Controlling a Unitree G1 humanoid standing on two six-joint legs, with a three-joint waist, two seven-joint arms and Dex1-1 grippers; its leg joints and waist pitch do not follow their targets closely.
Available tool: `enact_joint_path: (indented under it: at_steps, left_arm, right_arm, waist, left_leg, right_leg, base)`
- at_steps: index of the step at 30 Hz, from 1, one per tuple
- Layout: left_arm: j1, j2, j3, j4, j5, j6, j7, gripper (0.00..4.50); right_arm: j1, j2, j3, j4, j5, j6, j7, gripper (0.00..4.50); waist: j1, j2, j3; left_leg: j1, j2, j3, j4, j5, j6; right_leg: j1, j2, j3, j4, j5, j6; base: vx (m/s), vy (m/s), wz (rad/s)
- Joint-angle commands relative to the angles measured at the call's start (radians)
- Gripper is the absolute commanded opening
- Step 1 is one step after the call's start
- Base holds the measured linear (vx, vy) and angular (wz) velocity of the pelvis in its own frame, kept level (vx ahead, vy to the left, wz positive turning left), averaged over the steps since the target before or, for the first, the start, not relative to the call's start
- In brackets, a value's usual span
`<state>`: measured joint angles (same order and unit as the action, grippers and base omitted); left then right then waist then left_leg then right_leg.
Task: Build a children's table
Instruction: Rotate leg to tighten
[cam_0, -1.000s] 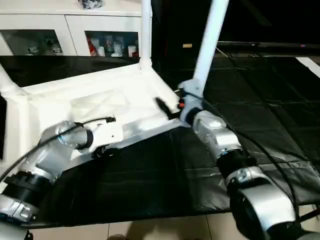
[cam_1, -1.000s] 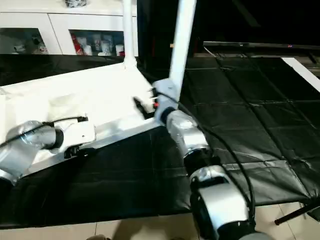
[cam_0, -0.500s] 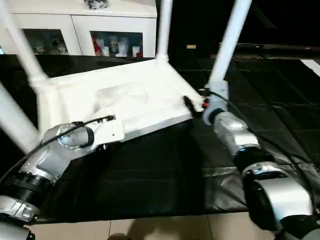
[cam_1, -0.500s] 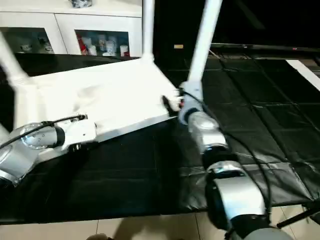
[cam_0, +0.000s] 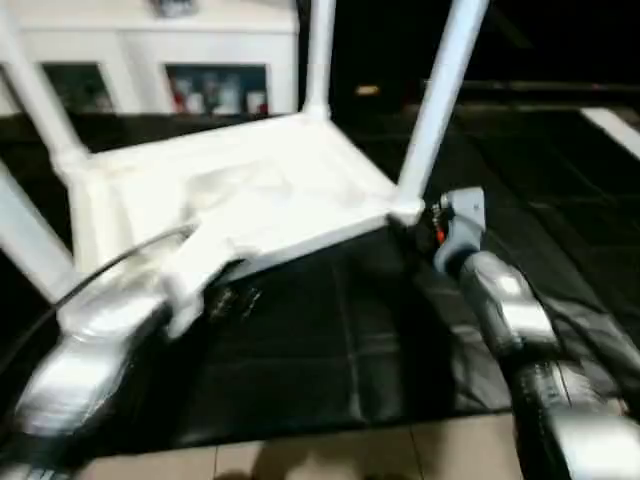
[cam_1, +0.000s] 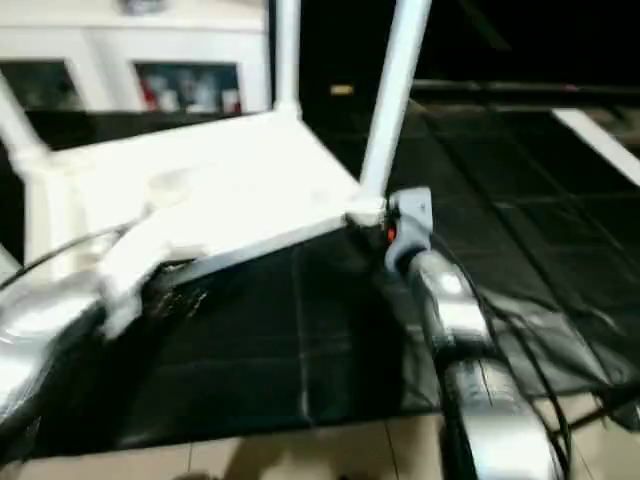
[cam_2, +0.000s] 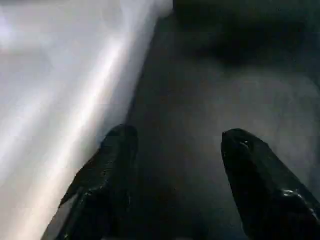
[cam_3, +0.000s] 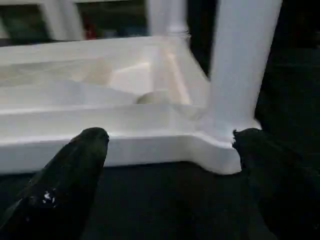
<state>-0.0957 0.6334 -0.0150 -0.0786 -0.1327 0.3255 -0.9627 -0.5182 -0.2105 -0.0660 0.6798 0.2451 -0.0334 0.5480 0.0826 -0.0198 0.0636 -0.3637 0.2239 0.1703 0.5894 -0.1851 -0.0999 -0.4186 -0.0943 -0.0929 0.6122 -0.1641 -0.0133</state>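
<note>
- The tabletop (cam_0: 250, 195) lies upside down on the black table (cam_0: 340, 350), filling the upper left and centre of the head views, with all four legs (cam_0: 440, 95) standing up from its corner sockets.
- The build looks close to done; the step in hand seems to be letting go and backing both arms off without knocking the legs.
- The right hand (cam_3: 170, 150) is spread wide and holds nothing; its fingers (cam_3: 65, 175) straddle the near right corner, just short of the rim.
- To do this well, pull that hand straight back from the corner, fingers kept wide, so neither catches the socket or tips the leg (cam_3: 242, 60) above it.
- The left hand (cam_2: 175, 175) is released and empty, fingers apart over the black table, one finger (cam_2: 107, 170) just beside the tabletop's near edge.
- It should slide off along that edge, not up into it.
- Against the frame a second ago, the right hand has shifted right and a little lower but is still close against the corner, and the left arm (cam_0: 90, 350) has dropped lower and left, away from the rim.
- More legs now show at the left of the head views, though the camera itself has shifted.
</note>
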Motion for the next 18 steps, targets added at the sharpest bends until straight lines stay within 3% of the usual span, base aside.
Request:
enact_joint_path:
  at_steps: [1,2,4,6,8,9,12,14,15,17,18]
  left_arm:
    - [0.025,0.041,0.037,-0.05,-0.017,0.056,-0.055,3.3]
    - [0.063,0.09,0.064,-0.08,-0.026,0.099,-0.096,3.34]
    - [0.09,0.122,0.084,-0.108,-0.039,0.127,-0.117,3.46]
    - [0.173,0.231,0.167,-0.196,-0.087,0.223,-0.189,3.68]
    - [0.196,0.261,0.189,-0.216,-0.102,0.248,-0.208,3.74]
    - [0.249,0.324,0.233,-0.246,-0.119,0.303,-0.239,3.77]
    - [0.304,0.39,0.296,-0.231,-0.076,0.319,-0.269,4.07]
    - [0.339,0.436,0.343,-0.216,-0.053,0.329,-0.283,4.17]
    - [0.356,0.466,0.383,-0.19,-0.038,0.335,-0.301,4.31]
    - [0.366,0.498,0.435,-0.149,-0.02,0.335,-0.321,4.47]
    - [0.366,0.505,0.447,-0.137,-0.015,0.33,-0.324,4.47]
  right_arm:
    - [0.029,-0.002,0.018,-0.087,0.031,0.024,0.029,4.5]
    - [0.065,0.002,0.022,-0.136,0.041,0.012,0.027,4.5]
    - [0.085,0.0,0.029,-0.168,0.044,0.02,0.037,4.5]
    - [0.137,0.002,0.042,-0.266,0.078,0.104,0.074,4.5]
    - [0.147,0.001,0.049,-0.29,0.085,0.133,0.085,4.5]
    - [0.168,-0.003,0.062,-0.341,0.104,0.187,0.115,4.5]
    - [0.188,-0.021,0.097,-0.381,0.098,0.203,0.159,4.5]
    - [0.21,-0.047,0.13,-0.42,0.085,0.211,0.2,4.5]
    - [0.221,-0.064,0.148,-0.437,0.09,0.219,0.239,4.5]
    - [0.233,-0.084,0.167,-0.458,0.102,0.232,0.279,4.5]
    - [0.235,-0.09,0.171,-0.462,0.102,0.234,0.284,4.5]
  waist:
    - [0.005,0.023,-0.073]
    - [0.003,0.026,-0.07]
    - [0.005,0.027,-0.061]
    - [0.004,0.03,-0.052]
    - [0.001,0.032,-0.042]
    - [0.002,0.033,-0.041]
    - [-0.001,0.028,-0.04]
    - [0.001,0.033,-0.04]
    - [0.001,0.025,-0.038]
    - [0.002,0.029,-0.037]
    - [0.003,0.028,-0.038]
  left_leg:
    - [-0.001,0.006,0.002,-0.076,-0.234,0.034]
    - [0.006,0.005,0.007,-0.078,-0.246,0.028]
    - [0.01,0.004,0.006,-0.083,-0.307,0.01]
    - [0.019,0.004,0.002,-0.086,-0.396,-0.004]
    - [0.025,0.003,-0.002,-0.09,-0.454,-0.007]
    - [0.035,0.0,-0.004,-0.088,-0.483,-0.013]
    - [0.031,0.0,-0.009,-0.091,-0.484,-0.011]
    - [0.033,0.0,-0.011,-0.092,-0.487,-0.013]
    - [0.033,-0.001,-0.011,-0.091,-0.49,-0.008]
    - [0.03,-0.002,-0.013,-0.093,-0.486,-0.004]
    - [0.034,-0.001,-0.013,-0.092,-0.49,-0.005]
  right_leg:
    - [0.064,-0.042,0.045,-0.059,-0.211,-0.195]
    - [0.054,-0.032,0.046,-0.067,-0.233,-0.192]
    - [0.051,-0.034,0.046,-0.074,-0.303,-0.191]
    - [0.044,-0.035,0.045,-0.086,-0.417,-0.166]
    - [0.036,-0.033,0.044,-0.098,-0.51,-0.135]
    - [0.03,-0.034,0.043,-0.107,-0.567,-0.116]
    - [0.028,-0.033,0.041,-0.114,-0.594,-0.089]
    - [0.027,-0.034,0.042,-0.116,-0.602,-0.081]
    - [0.026,-0.033,0.042,-0.119,-0.608,-0.074]
    - [0.029,-0.035,0.043,-0.119,-0.617,-0.067]
    - [0.025,-0.035,0.043,-0.121,-0.618,-0.068]
  base:
    - [0.0,0.0,0.0]
    - [0.0,0.0,0.0]
    - [0.0,0.0,0.0]
    - [0.0,0.0,0.0]
    - [0.0,0.0,0.0]
    - [0.0,0.0,0.0]
    - [0.0,0.0,0.0]
    - [0.0,0.0,0.0]
    - [0.0,0.0,0.0]
    - [0.0,0.0,0.0]
    - [0.0,0.0,0.0]
